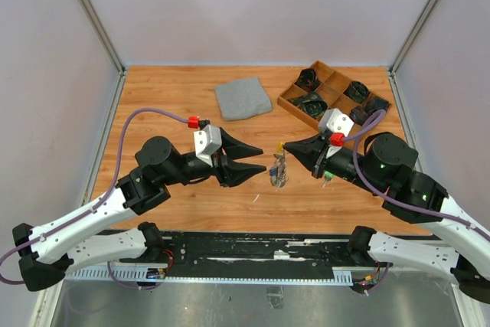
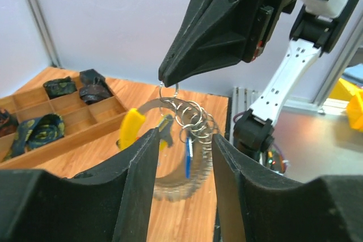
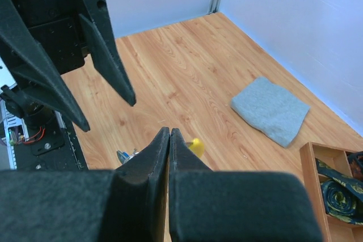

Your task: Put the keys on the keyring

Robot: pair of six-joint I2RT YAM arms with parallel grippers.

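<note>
The right jaws are pressed together and pinch the topmost small ring of the keyring (image 2: 182,118), which hangs straight down from their tip with its long axis vertical. Its string of linked silvery rings and a wider loop trail below the pinch point. A yellow-headed key (image 2: 131,130) dangles off to one side of the rings and a blue-headed key (image 2: 188,157) hangs edge-on lower down, both pointing downward. The bunch hangs well clear of the desk (image 1: 176,204). The left jaws are spread, tips aimed at the right jaws. From the left wrist view the bunch hangs in the gap between the two fingers (image 2: 142,168), touching neither as far as can be seen. From above, the bunch (image 1: 277,168) sits just beyond the left tips and directly under the right tip. Past the left jaws, toward the far wall, lies a folded grey cloth (image 1: 242,98). Behind the right jaws stands a wooden divided tray (image 1: 298,80) holding dark patterned fabric rolls (image 2: 34,131), well apart from the keyring.
</note>
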